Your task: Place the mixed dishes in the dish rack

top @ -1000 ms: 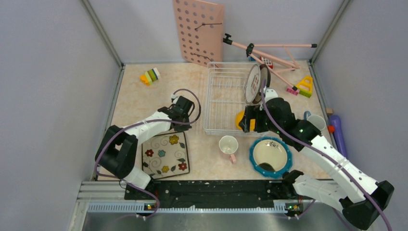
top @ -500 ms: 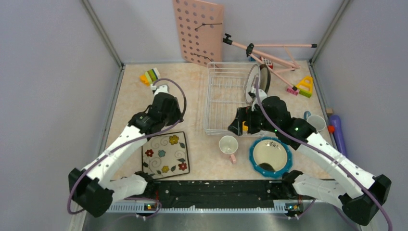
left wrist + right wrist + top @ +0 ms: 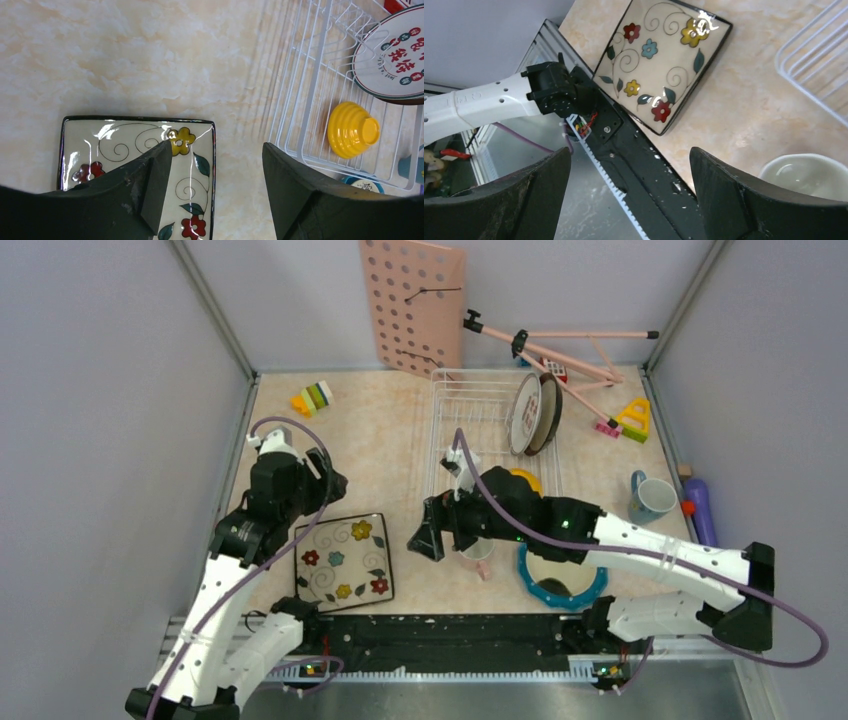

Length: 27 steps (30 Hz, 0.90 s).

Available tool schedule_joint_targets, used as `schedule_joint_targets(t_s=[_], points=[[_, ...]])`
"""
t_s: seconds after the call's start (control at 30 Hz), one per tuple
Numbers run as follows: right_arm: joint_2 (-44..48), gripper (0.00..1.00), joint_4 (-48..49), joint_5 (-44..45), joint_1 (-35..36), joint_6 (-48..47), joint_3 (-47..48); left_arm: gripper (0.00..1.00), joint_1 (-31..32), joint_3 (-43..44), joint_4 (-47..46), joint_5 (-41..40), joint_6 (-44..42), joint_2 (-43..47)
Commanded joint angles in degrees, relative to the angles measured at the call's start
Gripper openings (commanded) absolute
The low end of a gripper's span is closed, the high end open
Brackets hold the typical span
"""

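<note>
**Three dishes in the rack, four outside it, both grippers wide and empty**

The white wire dish rack lies with its long axis running away from the arm bases. In its far right corner the brown-rimmed round plate stands on edge and leans a little. The face of a separate white plate in front of it, printed with red characters, is turned toward the rack's left side. Toward the rack's near right end the yellow-orange bowl sits upside down between the wires, ribbed sides and small base uppermost.

Left of the rack's near corner the square floral plate lies flat and face up on the table, turned slightly off square. It is glossy cream with a dark rim, black scrolls and red, yellow and blue flowers. Just in front of the rack's near edge the pink cup stands mouth up, half hidden under the right arm. The teal white-dotted dish lies flat beside the cup. The small blue cup stands upright to the right of the rack.

The left gripper hangs left of the rack, over the floral plate's far edge, jaws spread wide with nothing between them. The right gripper hovers off the rack's near left corner, jaws equally wide and empty.
</note>
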State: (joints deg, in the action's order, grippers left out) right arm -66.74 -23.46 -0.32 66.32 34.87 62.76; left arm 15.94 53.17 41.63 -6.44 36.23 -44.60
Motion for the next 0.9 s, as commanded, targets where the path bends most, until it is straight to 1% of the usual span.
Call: schedule_joint_targets(t_s=[0.0,0.13,0.2,0.27,0.37,0.47,0.53,0.63,0.87], points=[[-4.1,0.86,7.4,5.5,4.2,7.0,-1.6,0.72,-1.0,-0.5,1.5,-1.2,-1.0,2.1],[-12.0,0.86,9.5,11.3,9.4,8.7,0.2,0.72,-1.0,0.8,4.1,-3.1,-1.3,3.8],[-17.0,0.86,10.4,12.9,11.1,9.6,1.8,0.72,-1.1,1.9,6.4,-4.3,-1.3,4.1],[-19.9,0.86,13.4,12.9,11.6,11.3,1.7,0.72,-1.0,2.8,7.4,-5.6,-1.8,4.6],[-22.6,0.85,17.4,13.6,11.5,13.2,0.8,0.72,-1.0,4.3,8.6,-7.8,-2.4,5.5],[-25.9,0.85,16.9,14.7,11.3,13.5,2.6,0.73,-1.0,5.6,9.3,-9.2,-3.3,7.1],[-28.1,0.84,16.2,13.0,10.5,13.9,3.9,0.73,-1.0,5.9,9.4,-9.9,-3.8,7.9],[-30.4,0.8,18.0,7.7,8.0,15.3,3.5,0.73,-1.0,5.6,9.6,-10.6,-4.5,8.6],[-33.6,0.76,22.9,7.2,5.9,18.9,1.1,0.73,-1.0,3.6,8.6,-10.1,-4.4,8.6]])
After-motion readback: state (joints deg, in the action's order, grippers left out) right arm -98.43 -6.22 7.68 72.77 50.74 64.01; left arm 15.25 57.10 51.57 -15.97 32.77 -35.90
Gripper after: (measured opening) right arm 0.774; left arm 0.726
